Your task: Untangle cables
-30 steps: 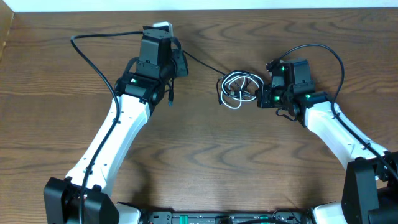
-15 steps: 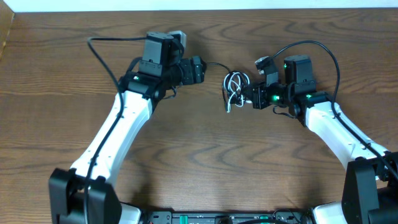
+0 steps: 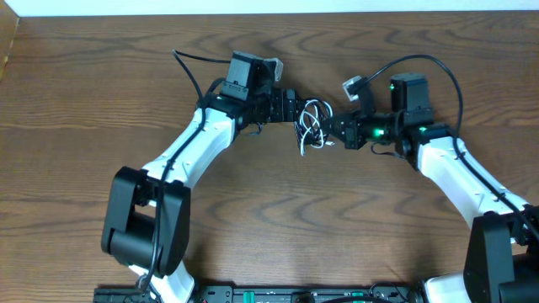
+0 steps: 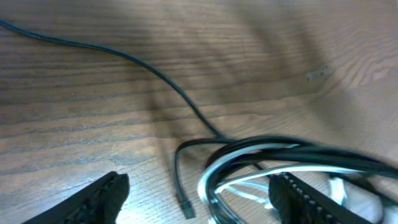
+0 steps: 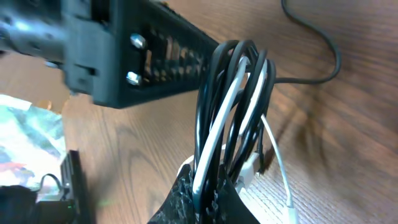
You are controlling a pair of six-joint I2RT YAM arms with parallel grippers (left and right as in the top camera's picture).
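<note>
My right gripper (image 3: 337, 132) is pinched shut on the small tangle of thin black cable (image 5: 205, 99) and thin white cable (image 5: 225, 109). It holds the loops upright over the brown wooden table (image 3: 269, 219) as an anchor, I'd judge. The left gripper (image 3: 296, 109) stands spread wide, a finger either side of the loops, gripping nothing — placed, I think, to take one strand.

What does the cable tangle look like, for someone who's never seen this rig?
On the wooden table, look far-middle, where the left gripper and right gripper converge. The cable tangle is a small bunch of thin loops clamped in the right one. Unlike the thicker all-black arm cords, it mixes black and white strands.
</note>
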